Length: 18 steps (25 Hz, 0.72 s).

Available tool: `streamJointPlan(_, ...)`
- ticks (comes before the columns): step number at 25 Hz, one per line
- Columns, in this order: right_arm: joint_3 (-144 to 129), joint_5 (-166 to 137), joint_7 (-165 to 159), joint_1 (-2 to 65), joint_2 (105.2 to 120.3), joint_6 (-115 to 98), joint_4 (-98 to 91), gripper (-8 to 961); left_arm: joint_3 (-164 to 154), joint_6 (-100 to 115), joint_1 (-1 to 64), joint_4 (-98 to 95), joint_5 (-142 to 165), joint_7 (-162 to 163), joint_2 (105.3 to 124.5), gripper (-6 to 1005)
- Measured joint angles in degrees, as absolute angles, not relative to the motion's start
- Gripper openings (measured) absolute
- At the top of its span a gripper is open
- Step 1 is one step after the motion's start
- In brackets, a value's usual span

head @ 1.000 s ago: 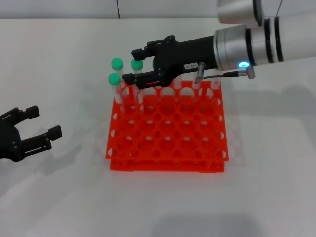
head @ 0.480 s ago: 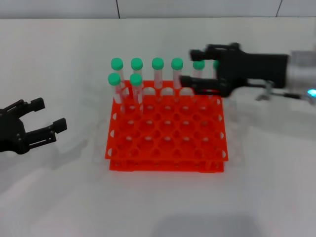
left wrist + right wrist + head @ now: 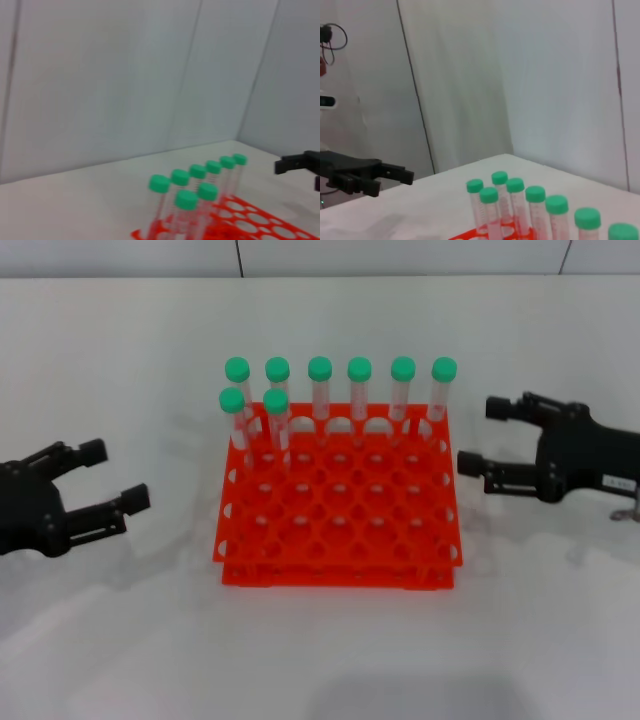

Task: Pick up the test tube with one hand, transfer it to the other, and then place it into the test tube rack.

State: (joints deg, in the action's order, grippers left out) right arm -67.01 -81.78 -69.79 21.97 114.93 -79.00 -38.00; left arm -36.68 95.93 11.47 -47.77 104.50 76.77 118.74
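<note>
Test tube [image 3: 275,420]: standing upright, cap up, near the test tube rack's [image 3: 338,530] back left corner.
Left gripper [image 3: 112,477]: fingers being kept apart.
Right gripper [image 3: 484,435]: fingers being kept apart.

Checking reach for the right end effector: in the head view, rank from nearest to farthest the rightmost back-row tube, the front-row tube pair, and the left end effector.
From the right end effector:
1. Rightmost green-capped clear plastic tube, rack's back right corner.
2. Front-row tube pair, rack's left.
3. Left end effector, far left.

A plain white desk [image 3: 330,660] fills the head view. Behind the desk stand pale grey wall panels [image 3: 100,75] with thin dark vertical seams.
</note>
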Motion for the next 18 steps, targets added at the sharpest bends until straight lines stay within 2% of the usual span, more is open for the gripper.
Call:
streamJointPlan(4,-66.38,-82.12,-68.44,21.54,114.73,-80.53,-35.81,885,-36.79,97.5,12.51,-46.63,105.47,77.01,118.25,888)
streamJointPlan(8,-66.46,-83.18,-67.86,20.68,114.69,-81.76,-35.71,877,-36.89,98.13,14.44,-45.13,108.19,78.23,117.66,888)
streamJointPlan(18,-66.64,-85.85,-68.03,21.1,114.69,-82.16,-35.64,877,-36.98,99.53,19.03,-44.16,114.71,80.53,117.93,888)
